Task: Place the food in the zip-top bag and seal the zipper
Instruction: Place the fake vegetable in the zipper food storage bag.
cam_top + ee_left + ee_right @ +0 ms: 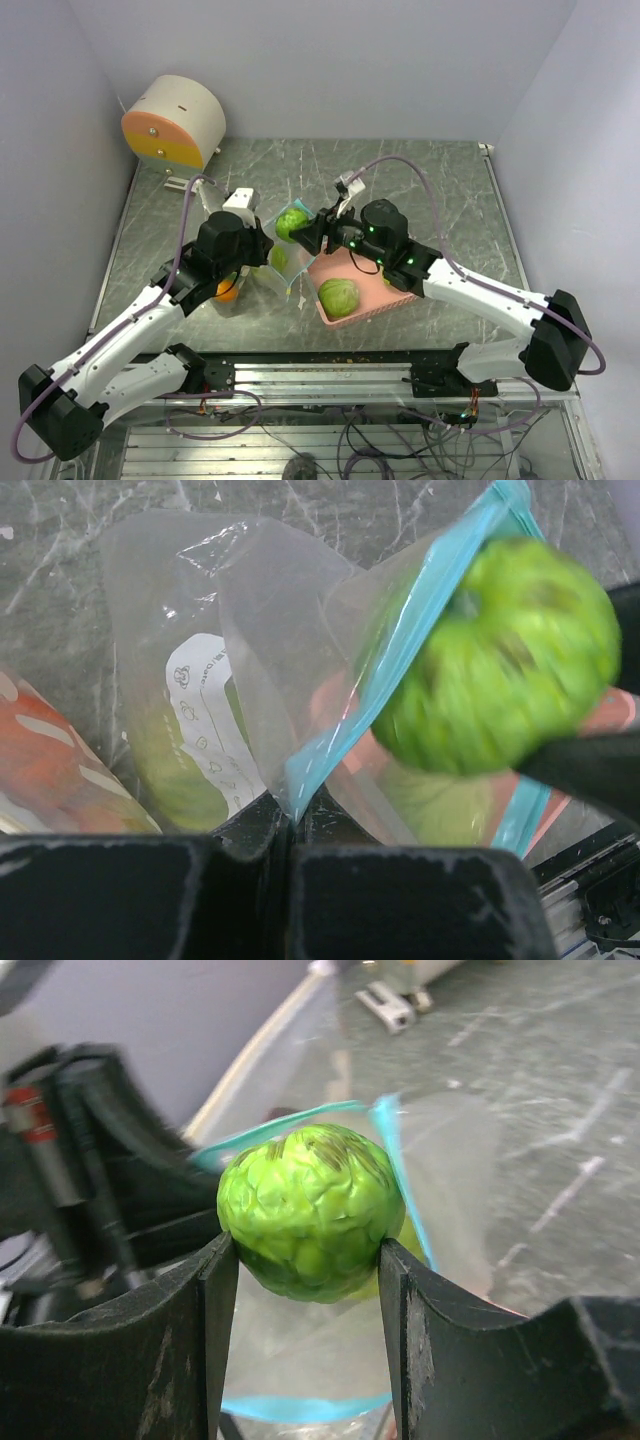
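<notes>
Right tool [308,1260] is clamped on a pale green cabbage ball [310,1210], one finger on each side, jaws spread only as wide as the ball. It holds the ball off the worktop [440,190], right at the mouth of the zip-top bag [200,630]; in the right wrist view the teal zipper [395,1160] runs behind and beside the ball. Left tool [292,825] is clenched on the bag's mouth edge, pinching film and zipper strip together between nearly closed fingers and propping the mouth up. In the top view the two tools sit close together across the bag, left one on the left side and right one on the right. One green piece [175,770] is already inside the bag, low against the film. Second cabbage ball [339,296] sits in the pink tray [400,298], just right of the bag and under the right arm. Orange fruit [226,291] lies on the worktop beneath the left arm, outside the bag.
</notes>
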Available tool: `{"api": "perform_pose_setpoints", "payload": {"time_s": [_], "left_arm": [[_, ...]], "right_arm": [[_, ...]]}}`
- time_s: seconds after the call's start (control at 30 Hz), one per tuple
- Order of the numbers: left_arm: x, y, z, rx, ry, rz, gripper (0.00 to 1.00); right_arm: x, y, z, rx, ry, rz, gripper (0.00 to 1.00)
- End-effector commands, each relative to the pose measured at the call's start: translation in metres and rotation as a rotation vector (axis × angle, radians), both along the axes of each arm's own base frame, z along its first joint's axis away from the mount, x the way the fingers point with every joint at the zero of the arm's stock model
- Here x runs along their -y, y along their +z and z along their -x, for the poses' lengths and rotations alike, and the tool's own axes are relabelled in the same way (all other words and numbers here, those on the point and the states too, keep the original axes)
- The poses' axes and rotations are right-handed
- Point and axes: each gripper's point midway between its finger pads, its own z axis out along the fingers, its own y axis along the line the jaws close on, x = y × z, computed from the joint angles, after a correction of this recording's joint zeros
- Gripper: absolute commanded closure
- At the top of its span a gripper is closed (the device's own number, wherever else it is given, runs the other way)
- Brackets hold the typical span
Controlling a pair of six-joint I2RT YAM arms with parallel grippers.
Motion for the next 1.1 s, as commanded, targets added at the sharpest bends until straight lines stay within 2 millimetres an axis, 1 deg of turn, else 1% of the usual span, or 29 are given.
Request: {"api": "perform_pose_setpoints", "payload": {"time_s": [0.0, 0.03, 0.1, 0.17, 0.23, 0.27, 0.3, 0.37, 0.43, 0.47, 0.53, 0.63, 0.67, 0.73, 0.77, 0.83, 0.87, 0.9, 0.97, 1.07], "left_arm": [[-0.002, 0.026, 0.000, 0.051, 0.000, 0.017, 0.93], [-0.002, 0.028, 0.001, 0.054, 0.000, 0.018, 0.93], [-0.003, 0.030, 0.001, 0.059, 0.001, 0.019, 0.93], [-0.001, 0.031, 0.000, 0.060, -0.002, 0.021, 0.93], [0.001, 0.030, -0.001, 0.056, -0.007, 0.020, 0.93], [0.002, 0.028, -0.002, 0.051, -0.010, 0.019, 0.93], [0.004, 0.027, -0.003, 0.049, -0.014, 0.020, 0.93], [0.006, 0.025, -0.004, 0.047, -0.018, 0.023, 0.93], [0.007, 0.022, -0.005, 0.041, -0.017, 0.023, 0.93], [0.007, 0.020, -0.005, 0.038, -0.017, 0.022, 0.93], [0.008, 0.015, -0.006, 0.031, -0.018, 0.018, 0.93], [0.012, 0.009, -0.009, 0.018, -0.022, 0.014, 0.93], [0.012, 0.008, -0.009, 0.014, -0.024, 0.013, 0.93], [0.013, 0.006, -0.011, 0.013, -0.024, 0.009, 0.93], [0.013, 0.005, -0.011, 0.013, -0.023, 0.007, 0.93], [0.011, 0.007, -0.011, 0.019, -0.017, 0.007, 0.93], [0.011, 0.009, -0.011, 0.025, -0.013, 0.009, 0.93], [0.010, 0.012, -0.011, 0.032, -0.010, 0.012, 0.93], [0.007, 0.016, -0.010, 0.042, -0.004, 0.014, 0.93], [0.004, 0.020, -0.009, 0.051, 0.004, 0.008, 0.93]], "right_arm": [[0.024, 0.002, -0.048, 0.028, -0.288, 0.047, 0.67], [0.024, -0.003, -0.051, 0.032, -0.297, 0.064, 0.62], [0.019, 0.000, -0.057, 0.038, -0.301, 0.070, 0.48], [0.012, -0.003, -0.059, 0.036, -0.285, 0.078, 0.37], [0.005, -0.002, -0.057, 0.041, -0.267, 0.076, 0.21], [0.003, 0.000, -0.055, 0.047, -0.262, 0.073, 0.09], [0.002, 0.003, -0.053, 0.054, -0.256, 0.070, 0.01], [0.004, 0.010, -0.049, 0.069, -0.248, 0.065, 0.00], [0.009, 0.018, -0.044, 0.081, -0.249, 0.060, 0.00], [0.015, 0.027, -0.040, 0.087, -0.254, 0.048, 0.00], [0.027, 0.036, -0.031, 0.089, -0.268, 0.036, 0.00], [0.054, 0.050, -0.020, 0.084, -0.324, 0.011, 0.00], [0.064, 0.043, -0.017, 0.072, -0.349, 0.025, 0.00], [0.087, 0.038, -0.011, 0.053, -0.407, 0.039, 0.00], [0.099, 0.032, -0.011, 0.039, -0.450, 0.059, 0.00], [0.113, 0.009, -0.007, -0.011, -0.485, 0.136, 0.00], [0.121, -0.007, -0.005, -0.043, -0.509, 0.189, 0.00], [0.125, -0.023, -0.003, -0.076, -0.520, 0.232, 0.00], [0.127, -0.056, 0.005, -0.140, -0.498, 0.303, 0.00], [0.118, -0.092, 0.017, -0.213, -0.418, 0.366, 0.00]]}}
